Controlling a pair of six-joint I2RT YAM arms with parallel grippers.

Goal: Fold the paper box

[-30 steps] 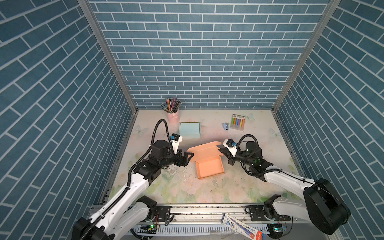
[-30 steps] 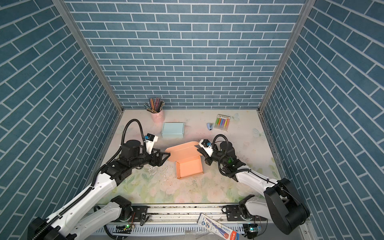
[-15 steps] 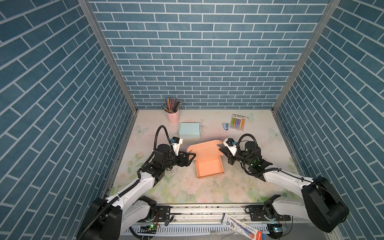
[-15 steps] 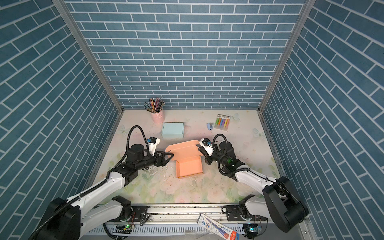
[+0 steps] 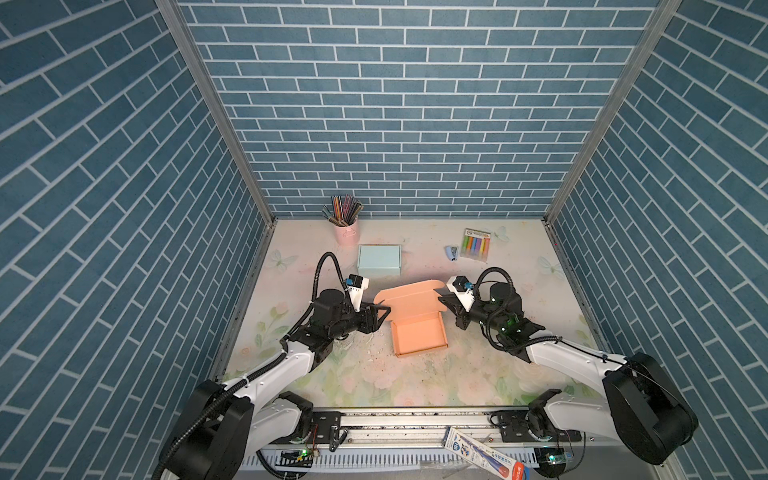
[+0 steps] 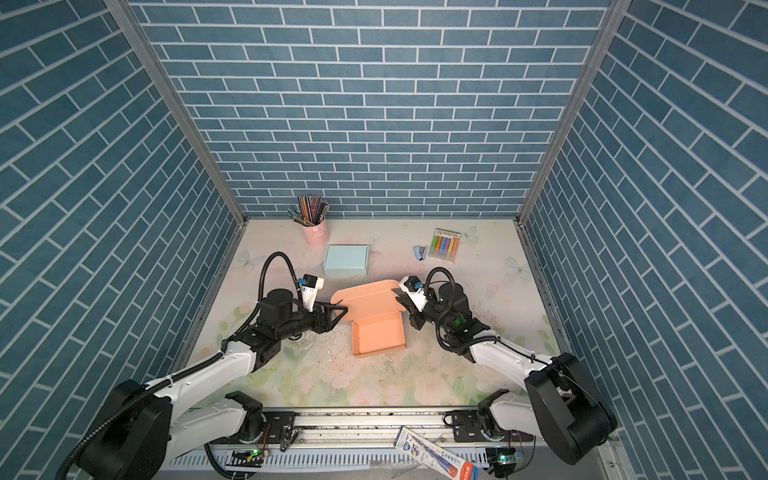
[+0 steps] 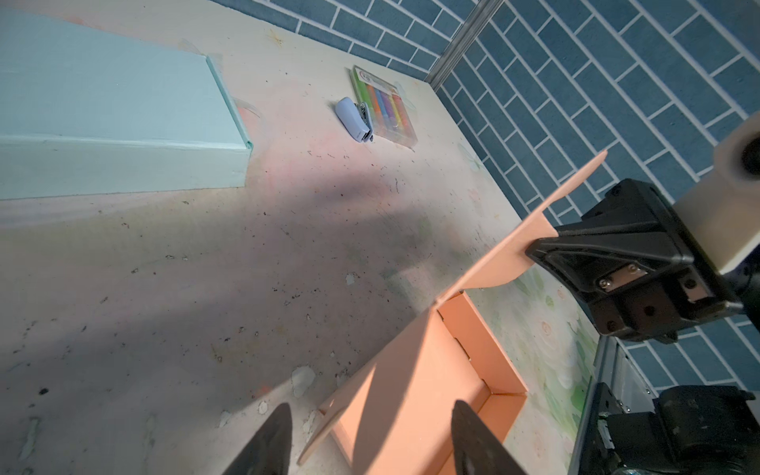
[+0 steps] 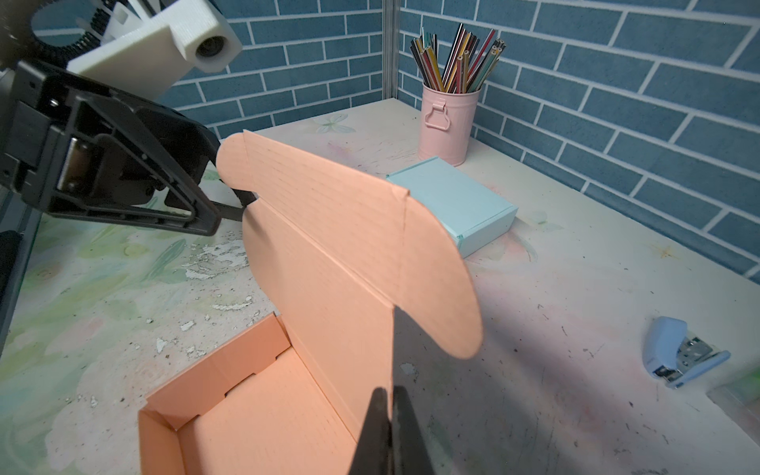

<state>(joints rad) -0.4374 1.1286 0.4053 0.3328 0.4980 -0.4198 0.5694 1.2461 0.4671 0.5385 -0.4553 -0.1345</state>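
The orange paper box sits mid-table with its tray open and its lid standing up at the far side. My right gripper is shut on the lid's right edge. My left gripper is open and level with the table. Its two fingers straddle the lid's left edge, and a gap shows on each side in the left wrist view. The right gripper also shows there, pinching the far flap.
A closed light blue box lies just behind the orange one. A pink cup of pencils stands at the back. A blue stapler and a pack of highlighters lie back right. Brick walls enclose three sides.
My left arm has dropped and reached right, bringing its gripper around the lid's left edge, and its jaws have narrowed. The right gripper and the lid have stayed put.
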